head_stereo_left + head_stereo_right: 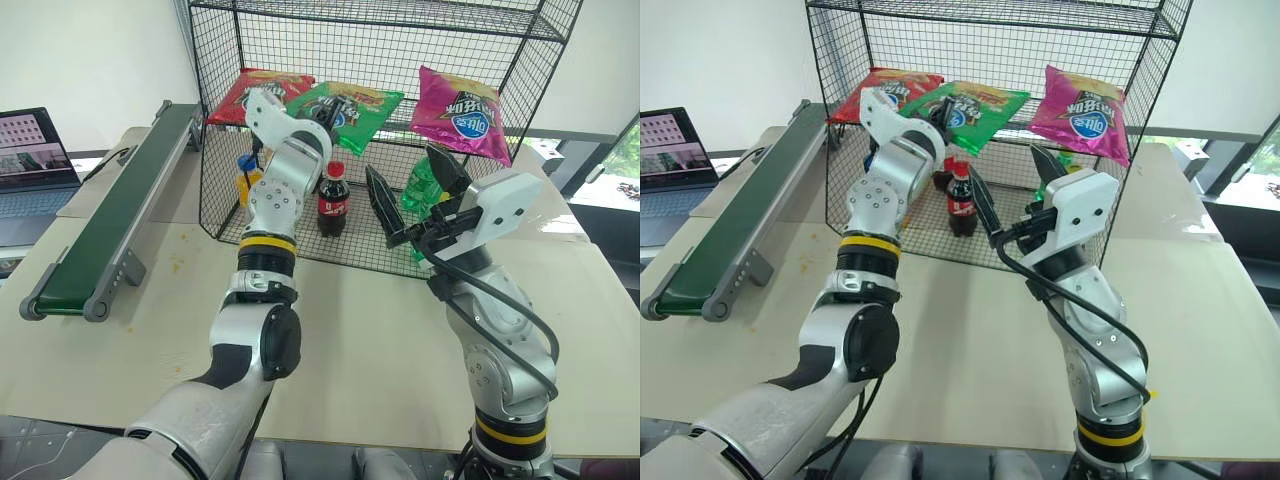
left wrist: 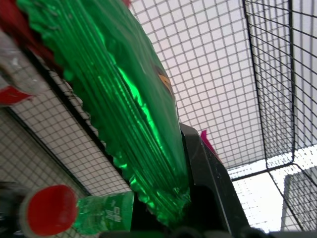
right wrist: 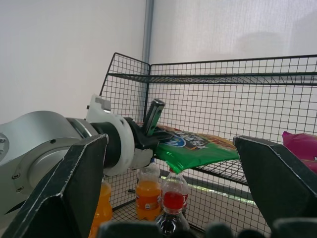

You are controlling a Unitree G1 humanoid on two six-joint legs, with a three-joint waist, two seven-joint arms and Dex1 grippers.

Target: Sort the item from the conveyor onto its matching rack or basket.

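green crisp bag between red bag, pink bag

Green crisp bag: overrunning the wrist view's edge.
Laptop: being cropped at the frame edge.
Cola bottle: label lettering too small.

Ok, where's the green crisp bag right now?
In the left hand, the green crisp bag sits over the rack shelf, between the red bag and pink bag.
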